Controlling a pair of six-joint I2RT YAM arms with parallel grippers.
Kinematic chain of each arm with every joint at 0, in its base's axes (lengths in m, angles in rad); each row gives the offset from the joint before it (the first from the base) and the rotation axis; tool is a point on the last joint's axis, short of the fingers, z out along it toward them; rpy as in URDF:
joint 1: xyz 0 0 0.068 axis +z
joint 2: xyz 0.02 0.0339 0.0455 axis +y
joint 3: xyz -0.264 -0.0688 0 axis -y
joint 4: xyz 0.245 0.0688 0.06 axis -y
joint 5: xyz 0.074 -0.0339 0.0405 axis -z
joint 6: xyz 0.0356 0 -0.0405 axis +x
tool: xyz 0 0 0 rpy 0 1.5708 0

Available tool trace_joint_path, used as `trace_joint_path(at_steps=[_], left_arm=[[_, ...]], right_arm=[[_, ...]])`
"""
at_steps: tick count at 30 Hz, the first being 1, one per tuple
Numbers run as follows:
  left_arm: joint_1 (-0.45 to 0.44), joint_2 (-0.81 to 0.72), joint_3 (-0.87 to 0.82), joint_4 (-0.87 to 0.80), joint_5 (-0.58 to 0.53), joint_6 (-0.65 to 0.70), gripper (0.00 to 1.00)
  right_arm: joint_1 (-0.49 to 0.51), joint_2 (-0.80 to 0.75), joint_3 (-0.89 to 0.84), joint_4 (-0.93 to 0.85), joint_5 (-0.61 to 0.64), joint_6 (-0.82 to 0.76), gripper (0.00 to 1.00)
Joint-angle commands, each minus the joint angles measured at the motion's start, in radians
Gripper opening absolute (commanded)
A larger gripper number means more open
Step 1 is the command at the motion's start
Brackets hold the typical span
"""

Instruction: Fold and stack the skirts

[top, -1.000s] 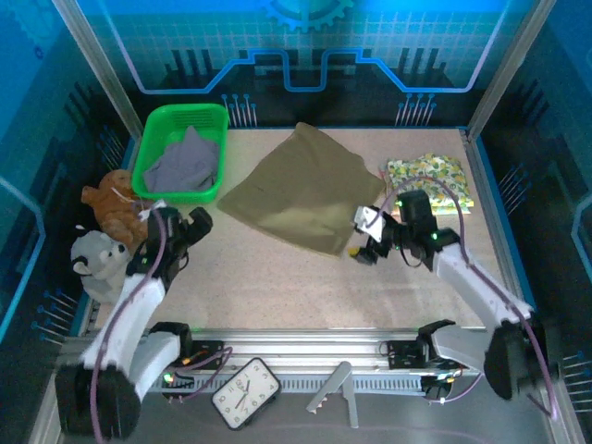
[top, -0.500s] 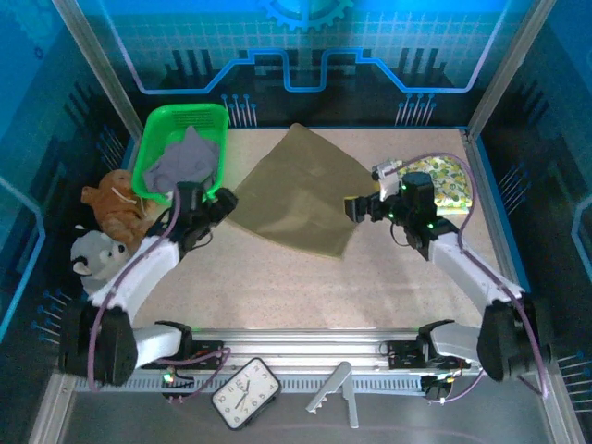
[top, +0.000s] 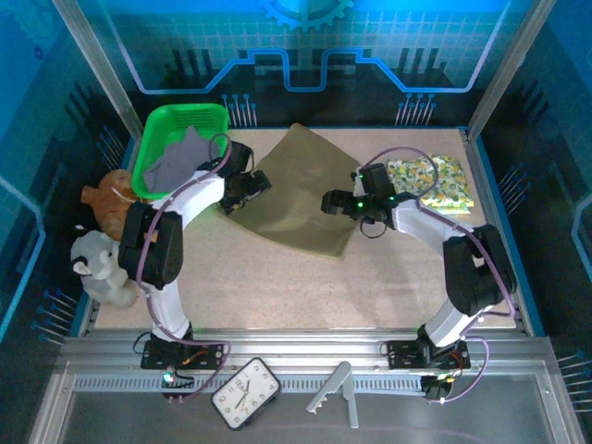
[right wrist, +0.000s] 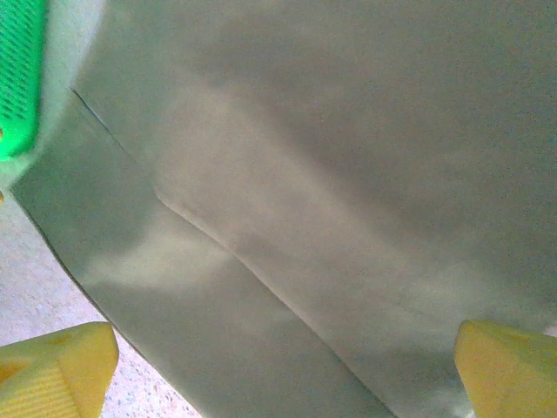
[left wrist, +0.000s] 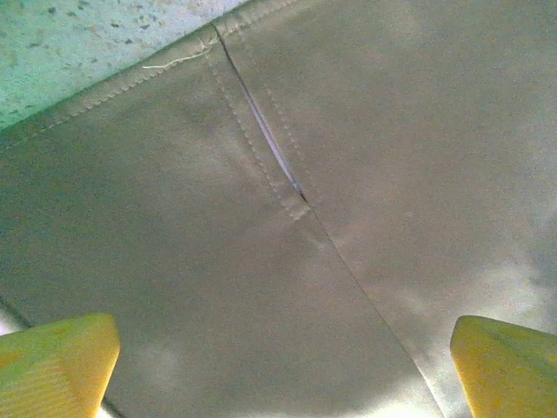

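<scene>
L fingers [left wrist: 61,361]: yellow pads spread wide, nothing betw. them.
L gripper [top: 248,185]: open, above the L corner of the olive skirt [top: 301,199], just beside the green basket [top: 185,113]. Contact w/ cloth: cannot tell.
L wrist view: stitched hem and a short slit seam run across the cloth; speckled table shows at top L.
R fingers [right wrist: 57,370]: yellow pads spread wide, nothing betw. them.
R gripper [top: 331,203]: open, above the R part of the olive skirt, pointing L.
Olive skirt: lies flat, mid-table, far half, one corner toward the back wall.
Floral skirt [top: 439,180]: yellow-green print, folded, far R corner of table [top: 277,287], apart from the olive one.
Grey-lavender skirt [top: 180,165]: bunched inside the basket.
Plush toys: brown [top: 106,199] and white [top: 97,264], L table edge, near side of basket.
Clock [top: 245,393]: on front rail; dial markings too small to read.
</scene>
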Motion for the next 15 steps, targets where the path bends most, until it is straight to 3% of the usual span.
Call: trace_joint_path(at_steps=[1, 7, 15], left_arm=[[-0.007, 0.063, 0.068, -0.114, -0.032, 0.046, 0.99], [-0.007, 0.084, -0.094, -0.046, -0.016, 0.002, 0.99], [-0.007, -0.307, -0.525, 0.019, -0.006, -0.092, 0.99]], right_arm=[[0.034, 0.066, 0.094, -0.103, 0.035, 0.066, 1.0], [0.036, 0.157, 0.12, -0.114, -0.034, 0.111, 1.0], [0.037, 0.144, 0.099, -0.195, -0.019, 0.07, 1.0]])
